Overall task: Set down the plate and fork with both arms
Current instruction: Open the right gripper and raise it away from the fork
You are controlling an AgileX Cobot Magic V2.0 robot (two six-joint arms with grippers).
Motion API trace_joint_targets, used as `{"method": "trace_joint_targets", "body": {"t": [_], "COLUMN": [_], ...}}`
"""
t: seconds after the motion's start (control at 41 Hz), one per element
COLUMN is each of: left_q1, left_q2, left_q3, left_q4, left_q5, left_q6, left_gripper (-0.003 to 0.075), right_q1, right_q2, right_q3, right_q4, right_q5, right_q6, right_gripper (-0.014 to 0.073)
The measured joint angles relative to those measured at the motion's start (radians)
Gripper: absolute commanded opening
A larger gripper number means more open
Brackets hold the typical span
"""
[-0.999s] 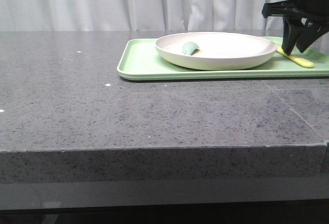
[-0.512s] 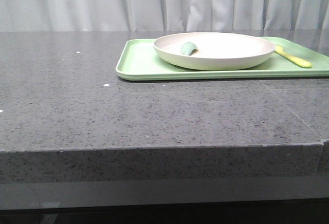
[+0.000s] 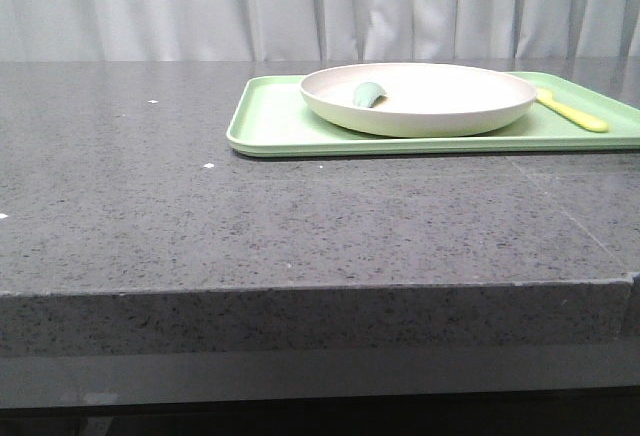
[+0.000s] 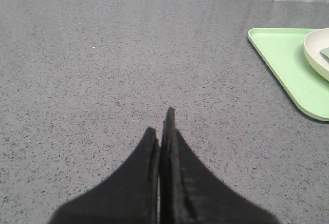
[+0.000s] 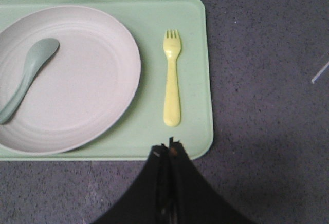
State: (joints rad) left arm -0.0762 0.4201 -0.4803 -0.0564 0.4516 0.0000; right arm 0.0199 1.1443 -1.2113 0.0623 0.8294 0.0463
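The cream-white plate [image 3: 418,98] lies on the light-green tray [image 3: 270,121] at the back right of the table. It also shows in the right wrist view [image 5: 77,75]. The pale-yellow fork [image 3: 572,112] lies flat on the tray beside the plate, also seen from above [image 5: 171,77]. My right gripper [image 5: 169,147] is shut and empty, high above the tray's edge just short of the fork's handle. My left gripper [image 4: 160,124] is shut and empty over bare table, well away from the tray [image 4: 288,67]. Neither gripper shows in the front view.
A pale green spoon [image 5: 28,75] lies in the plate, its bowl visible in the front view [image 3: 368,93]. The grey speckled table [image 3: 200,216] ends at a front edge. White curtains hang behind. A thin pale line [image 5: 319,73] lies on the table beyond the tray.
The right gripper stood over the fork at the tray's right end a second ago. It has since risen out of the front view. The fork, plate and tray stay in place.
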Motion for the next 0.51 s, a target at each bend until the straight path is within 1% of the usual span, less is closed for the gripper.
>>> {"method": "trace_joint_targets", "body": {"t": [0.195,0.341,0.512], "left_q1": [0.0,0.0,0.0], "left_q2": [0.0,0.0,0.0], "left_q3": [0.0,0.0,0.0], "left_q4": [0.0,0.0,0.0], "left_q5": [0.0,0.0,0.0], "left_q6": [0.0,0.0,0.0], "left_gripper": [-0.0018,-0.0018,-0.0018], "right_q1": [0.0,0.0,0.0], "right_q2": [-0.28,-0.462,-0.685], "right_q3": [0.34,0.539,0.713], "right_q4": [0.0,0.0,-0.006], "right_q5": [-0.195,-0.347,-0.415], "right_q6": [-0.039,-0.072,-0.086], "right_gripper": [-0.0067,-0.0067,-0.0067]}}
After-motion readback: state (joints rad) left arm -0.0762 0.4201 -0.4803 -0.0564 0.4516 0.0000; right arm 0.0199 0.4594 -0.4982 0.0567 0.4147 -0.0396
